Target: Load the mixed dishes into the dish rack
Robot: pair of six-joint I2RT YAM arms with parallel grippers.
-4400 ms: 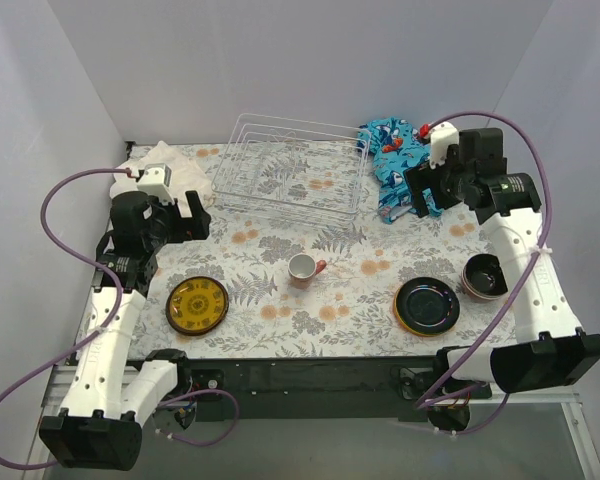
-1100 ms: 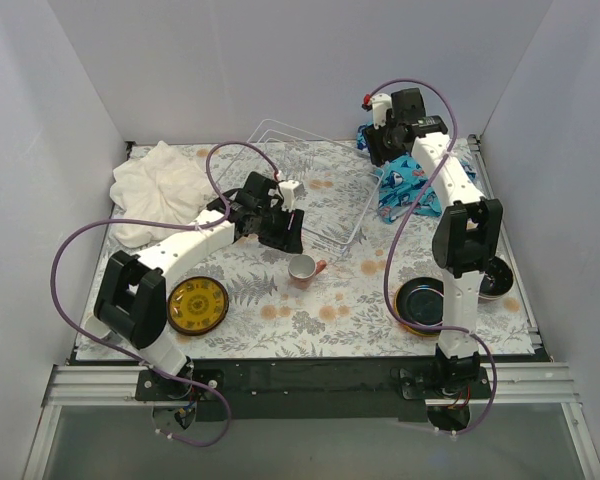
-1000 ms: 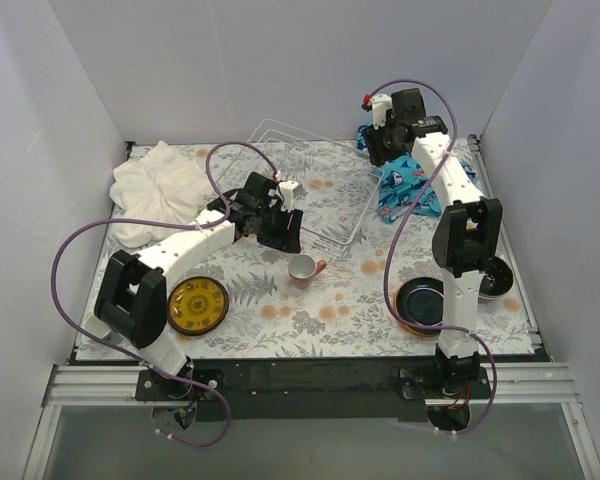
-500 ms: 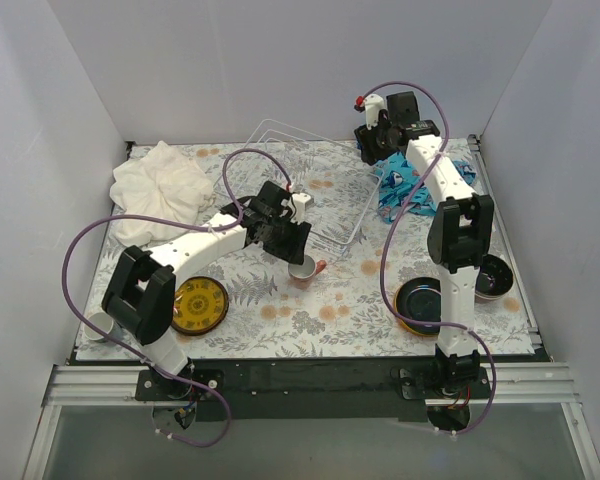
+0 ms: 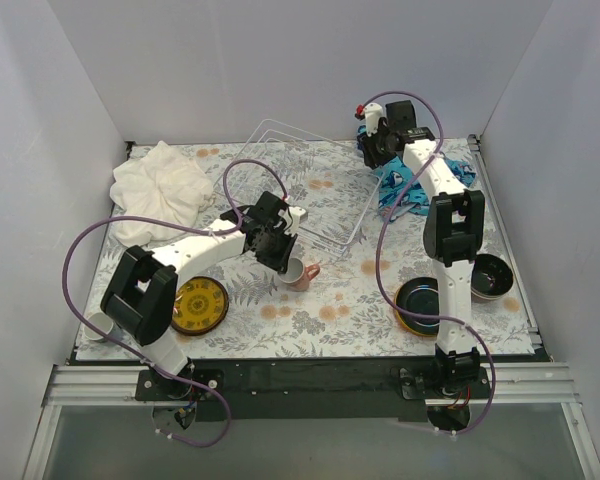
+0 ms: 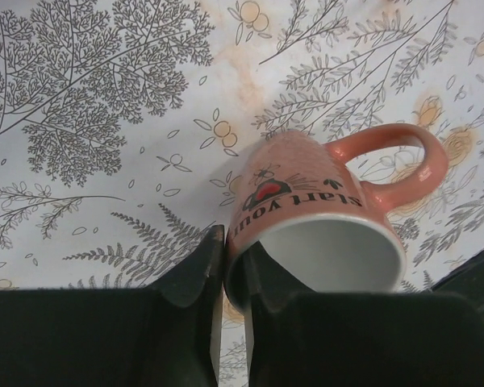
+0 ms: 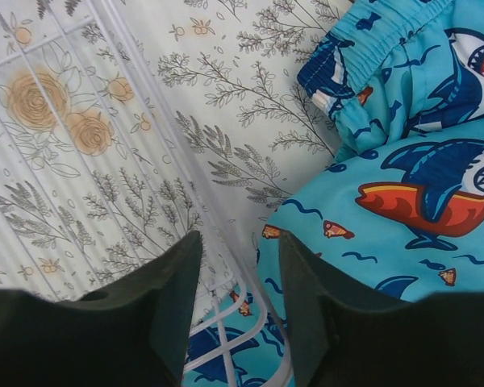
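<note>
near the middle of the flowered desk (image 5: 350, 300), the left claw (image 6: 226, 251) is clamped on the pink mug (image 6: 306, 201). one finger sits outside the wall and the other inside the white hollow, so the rim is pinched between them with almost no gap. the handle sticks out on the side away from the pinched wall, and the mug's lettering reads upside down in the wrist view. from above, the mug is just in front of the dish rack (image 5: 315, 185), not in it.

at the far right, the right claw (image 7: 238, 266) hangs over the rack's corner with its fingers spread, gripping nothing. a thin rim wire runs through the gap, and i cannot tell whether it touches either finger. the blue shark-print cloth (image 7: 403, 153) lies right beside that corner.

a yellow patterned plate (image 5: 198, 304) lies close to the left arm. a dark blue plate (image 5: 425, 303) and a dark bowl (image 5: 488, 275) sit on either side of the right arm. a white towel (image 5: 160, 185) is bunched at the far left.
</note>
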